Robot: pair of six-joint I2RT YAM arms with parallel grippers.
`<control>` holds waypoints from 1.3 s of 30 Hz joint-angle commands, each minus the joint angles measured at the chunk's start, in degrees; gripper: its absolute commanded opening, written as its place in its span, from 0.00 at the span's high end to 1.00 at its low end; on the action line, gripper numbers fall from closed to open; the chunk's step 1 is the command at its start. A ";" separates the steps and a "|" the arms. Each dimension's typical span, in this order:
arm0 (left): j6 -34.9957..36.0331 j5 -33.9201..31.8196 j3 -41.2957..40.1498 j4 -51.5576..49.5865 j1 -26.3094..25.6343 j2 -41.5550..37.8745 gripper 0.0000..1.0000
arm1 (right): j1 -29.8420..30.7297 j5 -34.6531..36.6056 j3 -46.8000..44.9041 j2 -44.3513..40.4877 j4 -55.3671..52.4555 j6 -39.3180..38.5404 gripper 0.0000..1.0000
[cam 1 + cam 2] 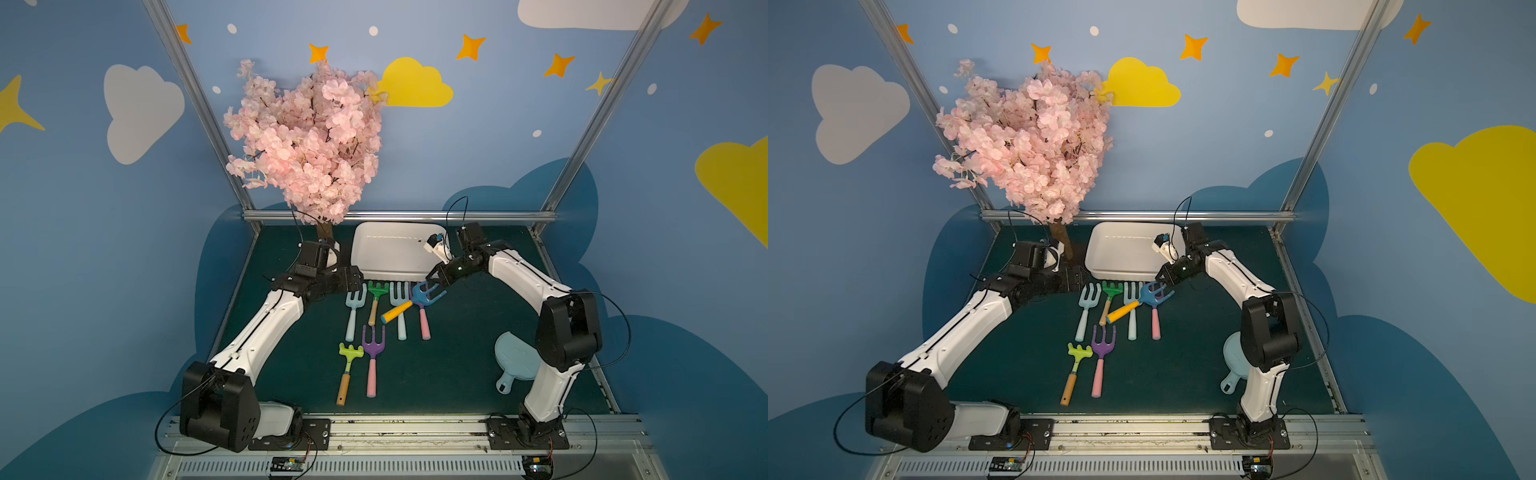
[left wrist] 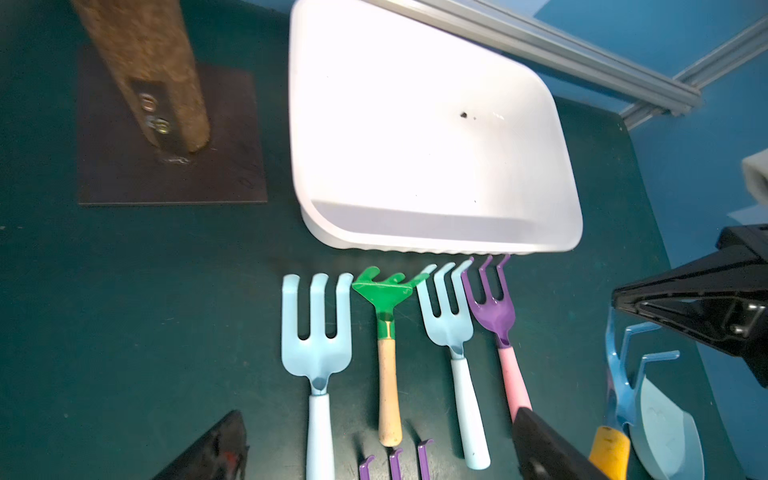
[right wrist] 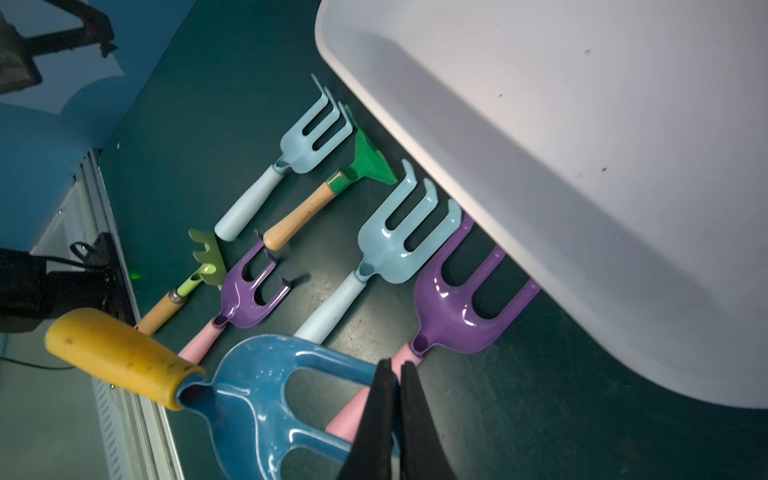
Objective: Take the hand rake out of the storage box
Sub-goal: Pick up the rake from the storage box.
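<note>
1. The left gripper (image 1: 355, 279) is seen just off the left near corner of the storage box (image 1: 390, 253). Its jaws are spread wide and nothing is held between them.
2. The storage box is shown bare inside in both top views and in the left wrist view. Only a few dark specks are seen on its floor, so no rake is left in it to be taken out.
3. Four rakes are laid in a row (image 1: 388, 299) on the mat along the box's near wall, with their tines toward the box. Two more (image 1: 361, 353) are laid farther out from that wall.
4. The blue rake (image 1: 422, 296), with its yellow handle, is held outside the box, just off its right near corner and over the right end of the row. One of its tines is pinched by the right gripper (image 1: 434, 281), whose jaws are pressed tight on it.
5. The removal itself is judged to be done. Only a set-down on the mat near the box and a release are judged to be left. Whether the yellow handle is touching the rakes beneath it cannot be told.
</note>
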 commanded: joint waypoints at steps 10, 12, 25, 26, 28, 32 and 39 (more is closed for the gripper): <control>-0.02 -9.84 -12.36 3.90 -15.35 -10.92 0.00 | 5.89 -3.99 -17.85 -6.00 16.66 -10.95 1.00; -1.46 -11.33 -15.22 3.87 -18.13 -13.41 0.00 | 7.70 -4.04 -19.03 -5.93 17.66 -12.75 1.00; -0.36 -16.48 -22.30 0.31 -36.04 -19.62 0.34 | 13.35 -4.98 -10.84 -0.31 12.23 -11.67 1.00; -0.25 -17.92 -22.11 0.11 -37.62 -18.58 0.35 | 13.58 -4.63 -9.52 0.14 10.73 -11.21 1.00; -0.20 -20.81 -21.41 -0.22 -40.11 -15.94 0.34 | 13.80 -4.63 -7.85 0.87 8.87 -10.72 1.00; -0.24 -24.95 -20.03 -0.10 -43.54 -9.77 0.31 | 13.72 -5.92 -6.93 1.32 7.58 -9.95 1.00; 0.02 -29.39 -17.21 0.15 -44.85 -2.12 0.44 | 14.06 -6.98 -6.03 2.00 5.30 -10.01 1.00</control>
